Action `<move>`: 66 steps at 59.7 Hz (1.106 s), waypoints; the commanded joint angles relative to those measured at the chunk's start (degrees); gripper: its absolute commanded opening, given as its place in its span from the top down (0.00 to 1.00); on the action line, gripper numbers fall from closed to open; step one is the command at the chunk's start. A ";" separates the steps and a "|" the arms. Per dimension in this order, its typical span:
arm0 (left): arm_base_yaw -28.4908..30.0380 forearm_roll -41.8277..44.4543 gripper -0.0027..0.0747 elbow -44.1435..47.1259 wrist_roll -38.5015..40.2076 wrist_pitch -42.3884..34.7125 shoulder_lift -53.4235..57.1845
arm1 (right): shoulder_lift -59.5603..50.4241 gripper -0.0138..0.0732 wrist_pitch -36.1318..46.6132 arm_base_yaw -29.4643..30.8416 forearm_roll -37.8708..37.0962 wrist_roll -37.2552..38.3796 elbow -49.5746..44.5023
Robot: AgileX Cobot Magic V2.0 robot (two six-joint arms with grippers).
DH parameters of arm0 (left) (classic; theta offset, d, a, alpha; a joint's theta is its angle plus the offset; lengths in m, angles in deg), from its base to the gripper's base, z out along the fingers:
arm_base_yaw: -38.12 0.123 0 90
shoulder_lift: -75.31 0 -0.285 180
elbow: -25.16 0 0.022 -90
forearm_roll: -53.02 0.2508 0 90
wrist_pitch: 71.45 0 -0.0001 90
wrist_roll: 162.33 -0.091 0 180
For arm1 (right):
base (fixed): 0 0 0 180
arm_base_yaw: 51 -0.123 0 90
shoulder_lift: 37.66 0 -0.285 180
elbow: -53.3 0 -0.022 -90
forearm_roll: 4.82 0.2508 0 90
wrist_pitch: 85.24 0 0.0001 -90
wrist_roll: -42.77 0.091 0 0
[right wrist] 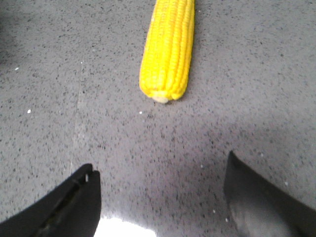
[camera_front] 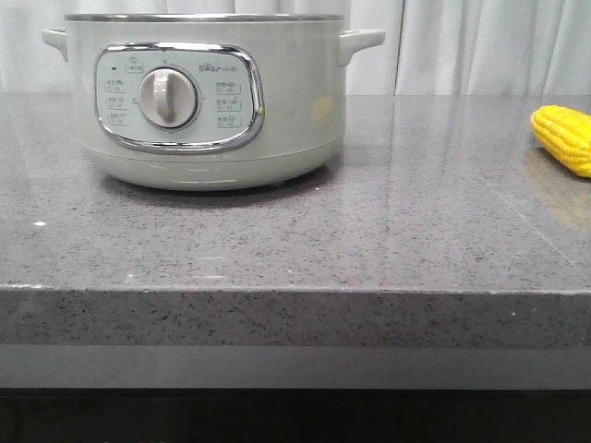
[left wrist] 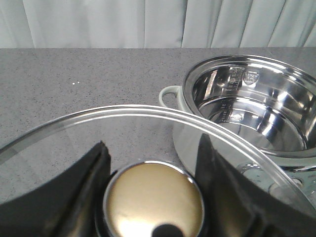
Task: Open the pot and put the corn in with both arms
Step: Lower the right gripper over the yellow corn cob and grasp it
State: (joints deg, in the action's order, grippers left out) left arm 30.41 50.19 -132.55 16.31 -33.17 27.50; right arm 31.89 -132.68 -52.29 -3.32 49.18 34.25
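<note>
The pale cream-green pot (camera_front: 212, 101) stands at the back left of the counter, its dial facing me. In the left wrist view it (left wrist: 252, 103) is open, its shiny steel inside empty. My left gripper (left wrist: 153, 143) is shut on the gold knob (left wrist: 154, 200) of the glass lid (left wrist: 123, 128) and holds it off to the pot's side. The yellow corn (camera_front: 565, 137) lies at the far right. My right gripper (right wrist: 160, 162) is open and empty over the counter, the corn (right wrist: 168, 49) a little ahead of its fingertips. Neither gripper shows in the front view.
The grey speckled stone counter (camera_front: 416, 240) runs between pot and corn, with its front edge close to me. A pale curtain (camera_front: 480, 46) hangs behind the counter.
</note>
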 commanded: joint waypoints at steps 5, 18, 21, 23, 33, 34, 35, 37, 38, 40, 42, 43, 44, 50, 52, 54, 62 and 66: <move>0.16 -0.46 0.63 -2.21 -0.07 -8.66 0.42 | 7.86 0.22 0.95 0.40 0.16 -0.37 8.70; 0.16 -0.46 0.63 -2.21 -0.07 -8.66 0.42 | 18.21 0.22 -0.49 0.40 -0.81 -0.37 16.81; 0.16 -0.46 0.63 -2.21 -0.07 -8.66 0.42 | 20.09 0.22 -0.95 0.40 -1.13 -0.37 18.29; 0.16 -0.46 0.63 -2.21 -0.07 -8.66 0.42 | 21.30 0.22 -1.23 0.40 -1.51 -0.37 19.49; 0.16 -0.46 0.63 -2.21 -0.07 -8.66 0.42 | 27.78 0.22 -1.99 0.40 -1.51 -0.37 24.23; 0.16 -0.46 0.63 -2.21 -0.07 -8.66 0.42 | 28.29 0.22 -1.99 0.40 -1.51 -0.37 24.53; 0.16 -0.46 0.63 -2.21 -0.07 -8.66 0.42 | 29.01 0.22 -1.99 0.40 -1.51 -0.37 24.86; 0.16 -0.46 0.63 -2.21 -0.07 -8.66 0.42 | 30.19 0.22 -1.99 0.40 -1.51 -0.37 25.57; 0.16 -0.46 0.63 -2.21 -0.07 -8.66 0.42 | 30.63 0.22 -1.99 0.40 -1.51 -0.37 25.86; 0.16 -0.46 0.63 -2.21 -0.07 -8.66 0.42 | 31.53 0.22 -2.04 0.40 -1.88 -0.37 26.39; 0.16 -0.46 0.63 -2.21 -0.07 -8.66 0.42 | 32.55 0.22 -2.10 0.40 -2.16 -0.37 26.97; 0.16 -0.46 0.63 -2.21 -0.07 -8.66 0.42 | 32.97 0.22 -2.10 0.40 -2.28 -0.37 27.20; 0.16 -0.46 0.63 -2.21 -0.07 -8.66 0.42 | 33.33 0.22 -2.10 0.40 -2.40 -0.37 27.48; 0.16 -0.46 0.63 -2.21 -0.07 -8.66 0.42 | 35.76 0.22 -1.90 0.40 -2.59 -0.37 28.35; 0.16 -0.46 0.63 -2.21 -0.07 -8.66 0.42 | 36.47 0.22 -1.76 0.40 -2.59 -0.37 28.62; 0.16 -0.46 0.63 -2.21 -0.07 -8.66 0.42 | 37.13 0.22 -1.60 0.40 -2.59 -0.37 28.78; 0.16 -0.46 0.63 -2.21 -0.07 -8.66 0.42 | 38.79 0.22 -0.88 0.40 -2.59 -0.37 28.77; 0.16 -0.46 0.63 -2.21 -0.07 -8.66 0.42 | 39.39 0.22 -0.76 0.40 -2.59 -0.37 28.77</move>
State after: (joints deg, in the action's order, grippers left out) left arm 30.41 50.19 -132.55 16.31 -33.17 27.50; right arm 73.14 -135.97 -52.29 -5.62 49.14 61.15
